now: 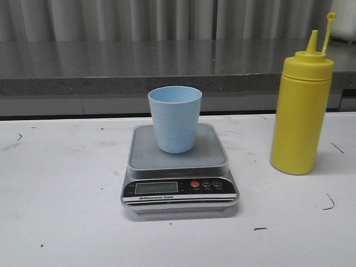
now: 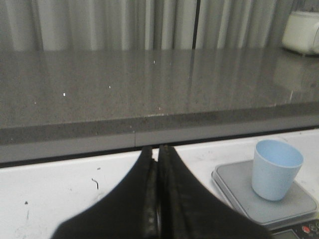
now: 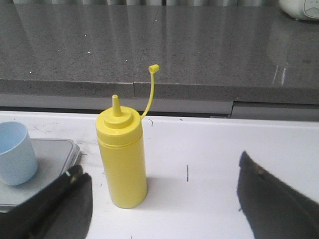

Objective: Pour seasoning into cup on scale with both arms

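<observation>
Yellow plastic is standing out on the white surface: the seasoning, a tall squeeze bottle with a cone nozzle, is sitting upright to the right of the scale, apart from it, its cap dangling open on a thin tether above the shoulder. No label is showing on the bottle from any view. The scale is carrying the only legible writing, a white strip on its black front edge reading "Electronic Scale"; the LCD is looking blank or too dim to read, and the marks on the red and two dark buttons beside it are too small to make out. The cup, pale blue, faintly speckled and tapered, is standing upright on the grey platform, towards its rear, mouth up.

Neither arm is appearing in the front view. In the left wrist view the left hand is showing its two black fingers pressed together, closed on nothing, with the cup and a cut-off corner of the scale off to one side. In the right wrist view the right hand is spread wide, fingers cropped at the frame edge, the seasoning standing between them and untouched. A pale appliance is sitting half out of frame on the grey counter behind.
</observation>
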`<action>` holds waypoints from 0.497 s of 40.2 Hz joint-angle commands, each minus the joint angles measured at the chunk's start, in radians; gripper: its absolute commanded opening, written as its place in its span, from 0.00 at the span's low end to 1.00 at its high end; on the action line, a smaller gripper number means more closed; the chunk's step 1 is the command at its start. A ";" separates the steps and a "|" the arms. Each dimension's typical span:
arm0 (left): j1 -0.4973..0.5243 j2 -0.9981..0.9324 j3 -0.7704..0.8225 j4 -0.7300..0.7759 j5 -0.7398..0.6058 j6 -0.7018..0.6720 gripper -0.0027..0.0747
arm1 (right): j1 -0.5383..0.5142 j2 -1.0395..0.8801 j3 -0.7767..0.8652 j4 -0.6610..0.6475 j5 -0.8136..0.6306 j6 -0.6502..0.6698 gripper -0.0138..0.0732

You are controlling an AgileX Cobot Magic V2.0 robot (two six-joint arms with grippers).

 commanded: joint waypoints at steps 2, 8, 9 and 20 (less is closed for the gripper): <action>0.001 -0.043 0.001 -0.009 -0.106 -0.009 0.01 | -0.005 0.016 -0.034 0.003 -0.078 0.001 0.85; 0.001 -0.048 0.011 -0.009 -0.100 -0.009 0.01 | -0.005 0.016 -0.034 0.003 -0.078 0.001 0.85; 0.001 -0.048 0.011 -0.009 -0.100 -0.009 0.01 | -0.005 0.016 -0.034 0.003 -0.078 0.001 0.85; 0.001 -0.048 0.011 -0.009 -0.100 -0.009 0.01 | -0.005 0.018 -0.034 0.008 -0.085 0.001 0.85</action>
